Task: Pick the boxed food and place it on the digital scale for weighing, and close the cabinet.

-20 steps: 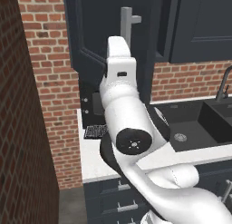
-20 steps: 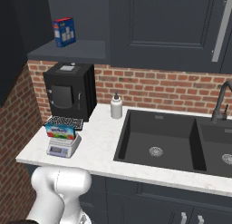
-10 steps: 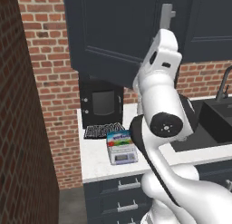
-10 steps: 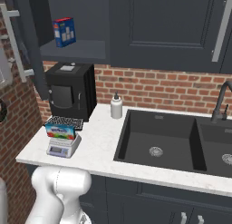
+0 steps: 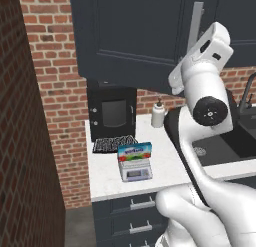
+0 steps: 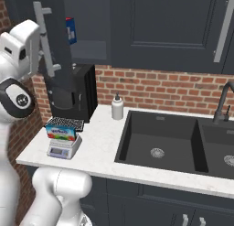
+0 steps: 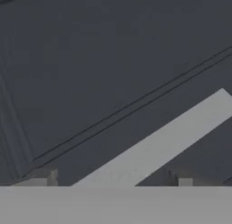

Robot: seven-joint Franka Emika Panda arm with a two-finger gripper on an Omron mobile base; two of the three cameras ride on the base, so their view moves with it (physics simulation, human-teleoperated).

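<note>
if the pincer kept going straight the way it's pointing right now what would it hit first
Most likely the cabinet door. In the hand view the open pincer faces the dark panelled door front close up, with the grey bar handle running slantwise just ahead between its tips. Depth is unclear, so the handle may be met first.

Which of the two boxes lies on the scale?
The wide light-blue box lies on the scale; the narrow red-and-blue box stands inside the cabinet.

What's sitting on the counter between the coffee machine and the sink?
A small white soap dispenser bottle stands against the brick wall between the black coffee machine and the sink, clearest in the right base view.
</note>
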